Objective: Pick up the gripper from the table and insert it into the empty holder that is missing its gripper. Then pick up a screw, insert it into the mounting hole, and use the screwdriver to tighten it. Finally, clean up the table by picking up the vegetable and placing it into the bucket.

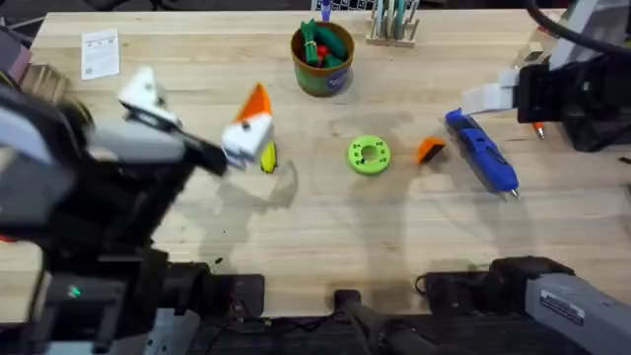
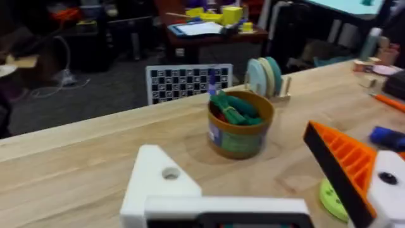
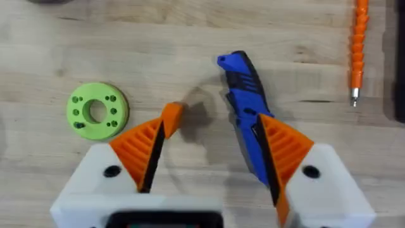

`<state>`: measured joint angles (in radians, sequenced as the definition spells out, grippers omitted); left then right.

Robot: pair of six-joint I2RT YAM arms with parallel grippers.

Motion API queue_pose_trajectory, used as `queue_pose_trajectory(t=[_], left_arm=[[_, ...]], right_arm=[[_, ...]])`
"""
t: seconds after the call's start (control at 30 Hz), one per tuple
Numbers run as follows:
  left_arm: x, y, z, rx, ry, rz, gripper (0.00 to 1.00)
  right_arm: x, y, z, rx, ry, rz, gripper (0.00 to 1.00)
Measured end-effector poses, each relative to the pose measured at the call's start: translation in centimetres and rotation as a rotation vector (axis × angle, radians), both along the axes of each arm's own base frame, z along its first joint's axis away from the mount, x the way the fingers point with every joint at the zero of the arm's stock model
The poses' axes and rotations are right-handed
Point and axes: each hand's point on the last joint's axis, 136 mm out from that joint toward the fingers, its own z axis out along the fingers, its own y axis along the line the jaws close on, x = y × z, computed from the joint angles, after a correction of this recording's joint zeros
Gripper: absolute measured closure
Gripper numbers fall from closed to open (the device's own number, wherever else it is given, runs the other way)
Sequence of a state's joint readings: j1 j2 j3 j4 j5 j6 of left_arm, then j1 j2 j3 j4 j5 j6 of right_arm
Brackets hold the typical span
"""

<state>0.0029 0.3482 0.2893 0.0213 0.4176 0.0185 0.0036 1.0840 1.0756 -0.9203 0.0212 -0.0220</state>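
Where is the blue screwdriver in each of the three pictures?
Overhead: the screwdriver lies on the table at right, slanting, just right of the small orange gripper.
Left wrist: only a blue bit peeks in at the right edge.
Right wrist: it lies in the middle, partly behind the right orange pad.
Shared landmark: the green disc.
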Motion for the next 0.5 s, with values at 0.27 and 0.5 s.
queue_pose_trajectory(t=[0.27, 0.5], left_arm=[[-3.3, -2.7, -3.0, 0.0, -0.071, -0.179, 0.015], [-5.2, -5.2, -6.4, -0.035, -0.015, -0.364, 0.015]], right_arm=[[0.0, 0.0, 0.0, 0.0, 0.0, 0.0, 0.128], [0.0, 0.0, 0.0, 0.0, 0.0, 0.0, 0.129]])
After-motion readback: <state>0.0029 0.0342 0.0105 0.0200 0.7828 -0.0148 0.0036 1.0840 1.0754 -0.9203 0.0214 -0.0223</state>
